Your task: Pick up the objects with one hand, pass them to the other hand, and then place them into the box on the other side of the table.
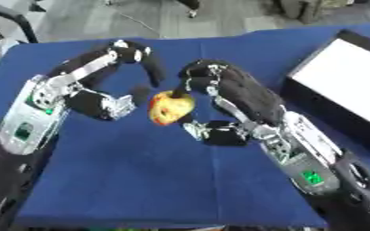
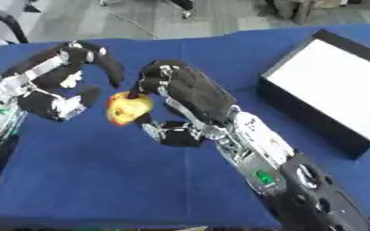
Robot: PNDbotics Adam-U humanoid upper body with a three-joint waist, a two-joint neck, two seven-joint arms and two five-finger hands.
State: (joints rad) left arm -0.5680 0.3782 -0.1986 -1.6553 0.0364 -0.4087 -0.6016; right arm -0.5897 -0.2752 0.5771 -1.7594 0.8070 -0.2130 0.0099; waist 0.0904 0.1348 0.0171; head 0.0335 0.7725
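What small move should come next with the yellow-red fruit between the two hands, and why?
Probably the left hand should spread its fingers away. The right hand appears to pinch the fruit already, while the left hand's fingers only curve near it, and the box lies on the right side, so the right hand can carry it there.

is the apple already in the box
No, the apple is between the left hand and right hand above the blue table, well apart from the box.
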